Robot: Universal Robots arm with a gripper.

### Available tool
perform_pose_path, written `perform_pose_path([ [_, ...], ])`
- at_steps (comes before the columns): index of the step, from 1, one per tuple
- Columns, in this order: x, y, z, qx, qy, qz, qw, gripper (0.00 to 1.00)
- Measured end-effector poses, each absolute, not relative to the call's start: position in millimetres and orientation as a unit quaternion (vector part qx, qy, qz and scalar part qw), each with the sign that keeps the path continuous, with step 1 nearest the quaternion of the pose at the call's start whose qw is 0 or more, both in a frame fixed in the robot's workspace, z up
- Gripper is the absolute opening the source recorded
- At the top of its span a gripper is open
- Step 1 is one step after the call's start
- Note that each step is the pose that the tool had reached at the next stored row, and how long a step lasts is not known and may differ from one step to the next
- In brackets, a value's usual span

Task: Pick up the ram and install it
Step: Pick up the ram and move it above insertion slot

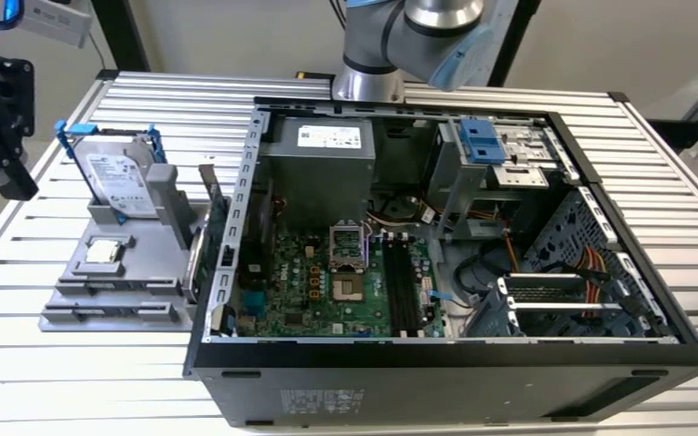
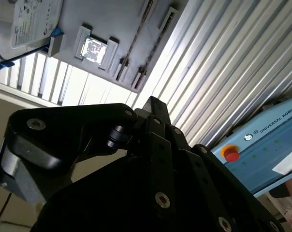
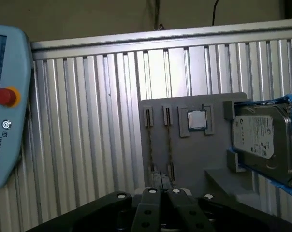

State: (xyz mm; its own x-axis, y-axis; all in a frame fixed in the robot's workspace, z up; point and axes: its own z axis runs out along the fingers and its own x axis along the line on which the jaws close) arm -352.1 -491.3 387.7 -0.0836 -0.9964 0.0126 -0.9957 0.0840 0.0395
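Lying side-panel-off in exterior view, PC case (image 1: 446,359) gives top access. The ram (image 1: 215,204) stands edgewise in grey holder (image 1: 106,313) beside it, prob. for easy pinching. First wrist view: end effector (image 3: 162,192) narrow, empty, off holder's ram end. Second wrist view: likewise, apart from holder.

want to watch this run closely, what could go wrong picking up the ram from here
The ram stands on edge in the grey tray right beside a second thin stick. The hand, which hangs clear of both, might close on the wrong one or knock either over. The hard drive stands upright on the same tray and could get bumped on the approach.
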Motion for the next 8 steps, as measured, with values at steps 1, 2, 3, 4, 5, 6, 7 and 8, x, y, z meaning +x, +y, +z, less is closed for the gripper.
perform_pose_path([
  [1, -352.0, -491.2, 387.7, 0.681, -0.732, -0.013, 0.016, 0.0],
  [2, -352.1, -491.2, 387.6, 0.686, -0.727, -0.014, 0.014, 0.0],
  [3, -352.1, -491.1, 387.5, 0.691, -0.722, -0.016, 0.013, 0.0],
  [4, -352.1, -491.1, 387.5, 0.697, -0.717, -0.016, 0.012, 0.0],
  [5, -352.1, -491.1, 387.4, 0.703, -0.711, -0.017, 0.012, 0.0],
  [6, -352.0, -491.2, 387.4, 0.708, -0.706, -0.017, 0.012, 0.0],
  [7, -352.0, -491.2, 387.3, 0.714, -0.7, -0.016, 0.012, 0.0],
  [8, -352.0, -491.3, 387.3, 0.72, -0.694, -0.016, 0.012, 0.0],
])
